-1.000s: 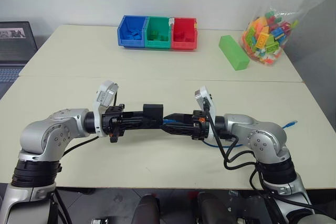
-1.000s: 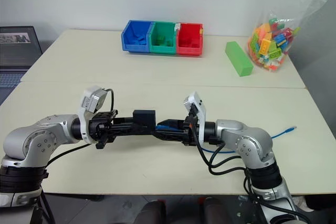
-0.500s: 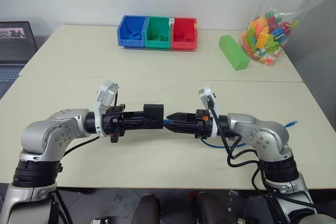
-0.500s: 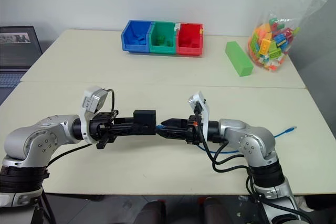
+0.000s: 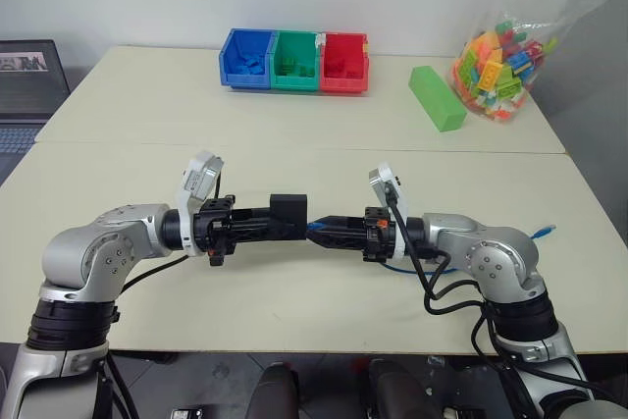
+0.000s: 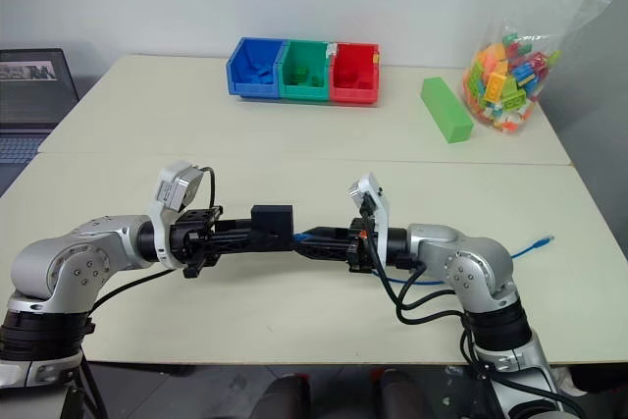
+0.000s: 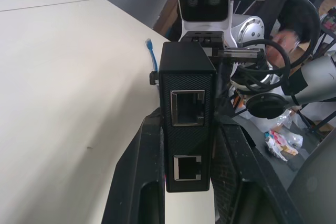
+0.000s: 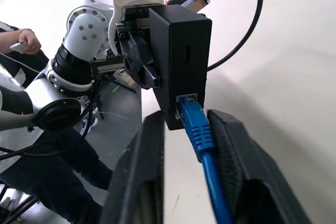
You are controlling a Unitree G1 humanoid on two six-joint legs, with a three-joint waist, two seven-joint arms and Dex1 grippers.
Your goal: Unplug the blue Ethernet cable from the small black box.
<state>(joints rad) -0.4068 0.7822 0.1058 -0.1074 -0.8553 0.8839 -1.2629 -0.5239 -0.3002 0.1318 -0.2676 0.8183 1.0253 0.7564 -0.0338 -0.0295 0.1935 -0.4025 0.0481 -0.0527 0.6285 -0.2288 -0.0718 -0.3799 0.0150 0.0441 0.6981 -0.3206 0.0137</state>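
The small black box (image 5: 287,211) is held level above the table with my left gripper (image 5: 292,229) shut on it; its two empty ports (image 7: 187,107) face the left wrist camera. The blue Ethernet cable (image 8: 195,125) has its plug seated in a port on the box's opposite side. My right gripper (image 5: 322,230) points at the box from the right, fingers (image 8: 230,166) drawn in close on both sides of the plug. The cord runs back under my right arm. Its free end (image 5: 543,233) lies on the table at the right.
Blue (image 5: 245,58), green (image 5: 294,61) and red (image 5: 343,63) bins stand at the table's far side. A green block (image 5: 437,97) and a bag of coloured bricks (image 5: 496,61) sit at the far right, a laptop (image 5: 27,76) at the far left. A person's hand (image 8: 29,40) shows behind my left arm.
My right gripper's fingers have narrowed from wide apart to close around the plug. Both hands and the box have stayed in place.
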